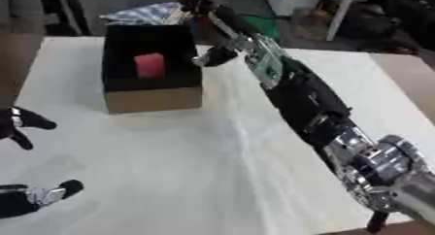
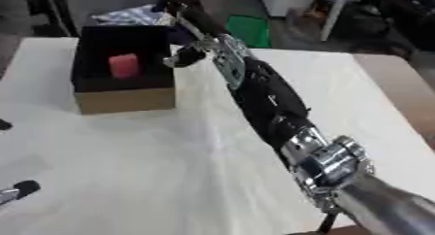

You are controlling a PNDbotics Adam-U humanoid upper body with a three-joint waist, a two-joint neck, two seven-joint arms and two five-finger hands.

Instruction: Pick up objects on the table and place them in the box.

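You are reaching your right hand [image 1: 217, 54] past the far right corner of the box [image 1: 153, 99], fingers straight and holding nothing. 1 red block [image 1: 149, 65] is sitting inside the box. Your left hand [image 1: 21, 126] is idling, relaxed, at the desk's [image 1: 212, 171] left edge; nothing else is showing there to collect.

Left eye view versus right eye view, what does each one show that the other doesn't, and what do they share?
Only the left eye view shows the left hand properly, at the left edge, fingers relaxed. Only the right eye view shows the green thing beyond the table clearly. Both show the box with a red object inside, and the right hand stretched out beyond the box's far right corner.
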